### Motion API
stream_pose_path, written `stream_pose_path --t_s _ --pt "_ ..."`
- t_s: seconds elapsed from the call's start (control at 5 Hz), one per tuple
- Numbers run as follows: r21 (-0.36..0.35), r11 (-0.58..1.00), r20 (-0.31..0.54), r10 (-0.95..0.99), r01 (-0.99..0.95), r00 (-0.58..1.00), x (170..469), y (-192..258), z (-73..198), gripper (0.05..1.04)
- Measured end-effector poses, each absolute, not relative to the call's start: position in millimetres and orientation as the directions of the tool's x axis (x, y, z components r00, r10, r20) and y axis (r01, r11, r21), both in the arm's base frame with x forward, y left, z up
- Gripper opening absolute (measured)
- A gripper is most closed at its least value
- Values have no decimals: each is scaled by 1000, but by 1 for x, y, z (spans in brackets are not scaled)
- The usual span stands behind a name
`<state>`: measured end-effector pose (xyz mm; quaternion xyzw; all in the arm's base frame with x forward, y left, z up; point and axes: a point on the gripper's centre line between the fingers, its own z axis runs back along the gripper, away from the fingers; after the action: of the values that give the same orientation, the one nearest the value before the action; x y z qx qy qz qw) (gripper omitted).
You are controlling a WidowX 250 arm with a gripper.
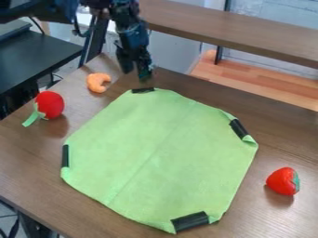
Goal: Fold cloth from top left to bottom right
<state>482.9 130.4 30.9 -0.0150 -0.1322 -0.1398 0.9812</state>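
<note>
The black gripper (136, 73) hangs near the top of the view, just behind the cloth's top corner, with its fingers apart and nothing between them. A light green cloth (155, 153) lies spread flat on the brown table, with a faint crease running diagonally across its middle. Black tape pieces mark its corners: one (142, 90) at the top just below the gripper, one (65, 155) at the left, one (238, 128) at the right and one (190, 221) at the bottom. The corners look blunt or tucked at the tape.
On the wooden table (279, 139), a red toy (49, 104) with a green end lies left of the cloth, and an orange curved toy (98, 82) lies at the upper left. A red strawberry-like toy (284, 181) rests at the right. Behind stands a brown shelf (229, 30).
</note>
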Motion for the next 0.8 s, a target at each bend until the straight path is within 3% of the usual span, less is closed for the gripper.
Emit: stream_pose_path --t_s 0.4,0.8 --pt "24 952 194 -303 304 933 485 122 -2 1001" --pt "28 958 164 -288 287 944 490 124 -11 950"
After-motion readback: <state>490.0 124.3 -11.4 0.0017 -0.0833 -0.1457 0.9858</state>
